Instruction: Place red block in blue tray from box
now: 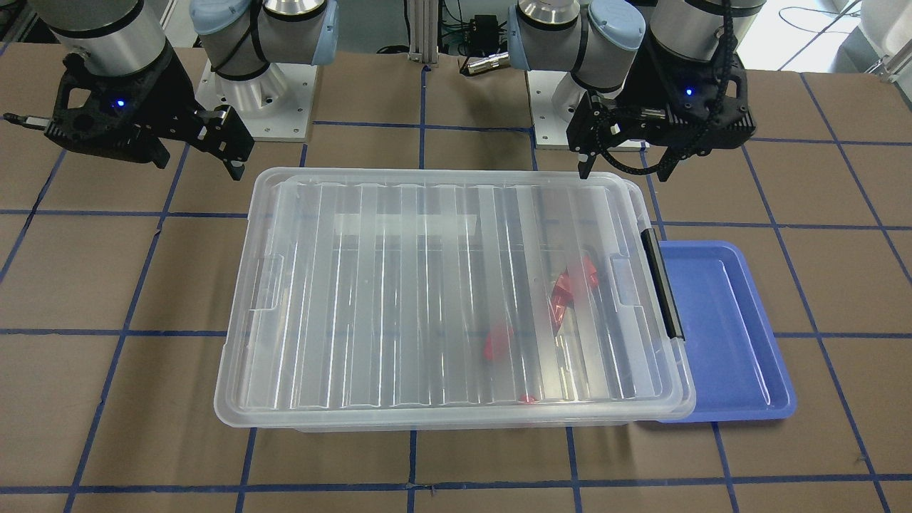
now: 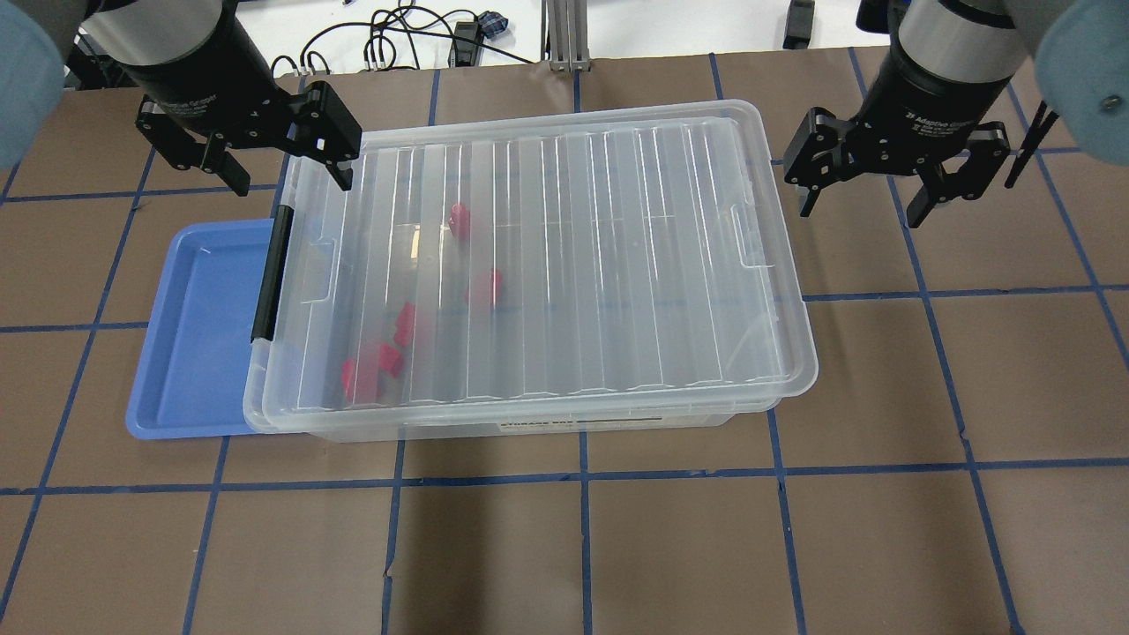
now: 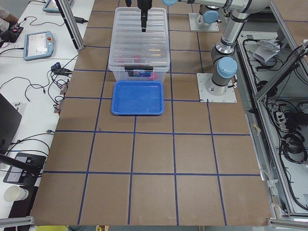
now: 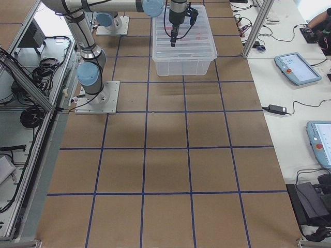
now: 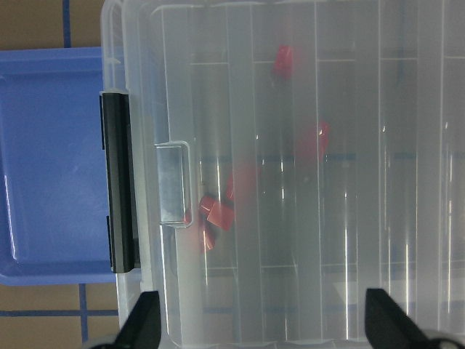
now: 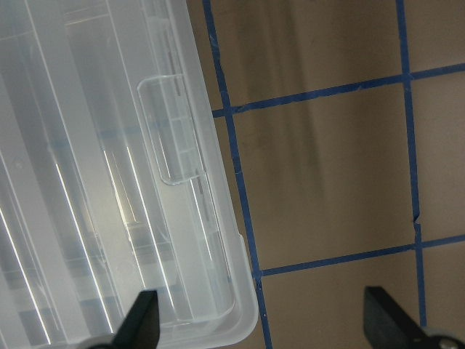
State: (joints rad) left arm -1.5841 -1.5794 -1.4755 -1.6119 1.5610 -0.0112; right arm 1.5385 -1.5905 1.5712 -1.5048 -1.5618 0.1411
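Note:
The clear box [image 2: 617, 265] lies in the middle of the table with its ribbed lid on and its black latch bar [image 2: 269, 273] facing the blue tray [image 2: 194, 335]. Several red blocks [image 2: 370, 370] show blurred through the lid, near the latch end; they also show in the left wrist view [image 5: 218, 214]. The tray is empty and its edge is tucked beside the box. My left gripper [image 2: 291, 181] is open and empty, above the box's far corner at the latch end. My right gripper [image 2: 860, 213] is open and empty, above the table just past the box's other end.
The brown table top [image 2: 882, 529] is marked with blue tape lines. The arm bases [image 1: 256, 100] stand behind the box. In the right wrist view the box's corner [image 6: 232, 313] lies left of bare table.

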